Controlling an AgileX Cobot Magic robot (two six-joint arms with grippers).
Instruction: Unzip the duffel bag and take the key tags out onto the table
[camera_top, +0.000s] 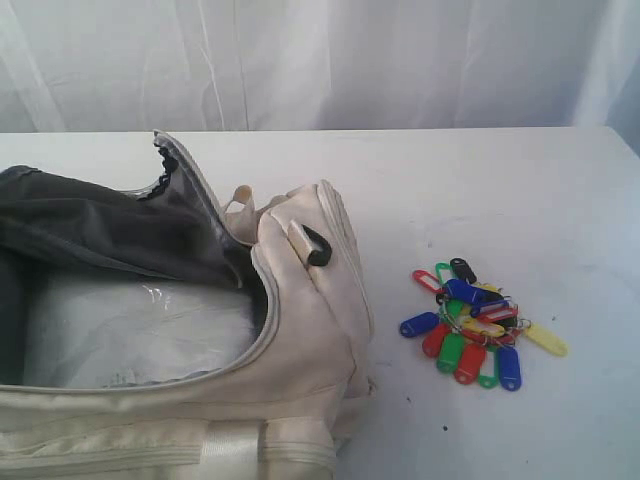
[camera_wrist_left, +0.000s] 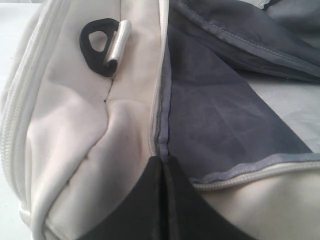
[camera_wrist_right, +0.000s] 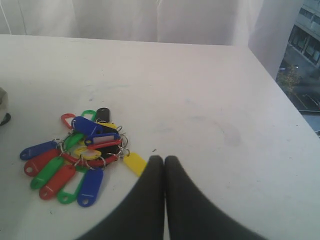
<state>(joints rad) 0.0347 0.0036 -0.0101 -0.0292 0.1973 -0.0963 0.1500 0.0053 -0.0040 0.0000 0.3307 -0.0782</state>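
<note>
Key tags (camera_top: 478, 322) sit on the table (camera_top: 500, 180), labels too tiny to read. Left gripper (camera_wrist_left: 164, 162) over the duffel bag (camera_top: 300, 330), right gripper (camera_wrist_right: 164, 161) by the tags, both pinched closed.

- The bag (camera_top: 300, 330) runs off the left and bottom edges of the outside view, so only one end shows
- A pale shiny thing (camera_top: 130, 320) lies deep in the bag, and I cannot tell what it is
- Some key tags (camera_top: 480, 325) lie under others, and their labels are too small to read
- Only the tips of the left gripper (camera_wrist_left: 164, 161) and the right gripper (camera_wrist_right: 164, 160) show, pressed together, and the rest is cut off by the edge
</note>
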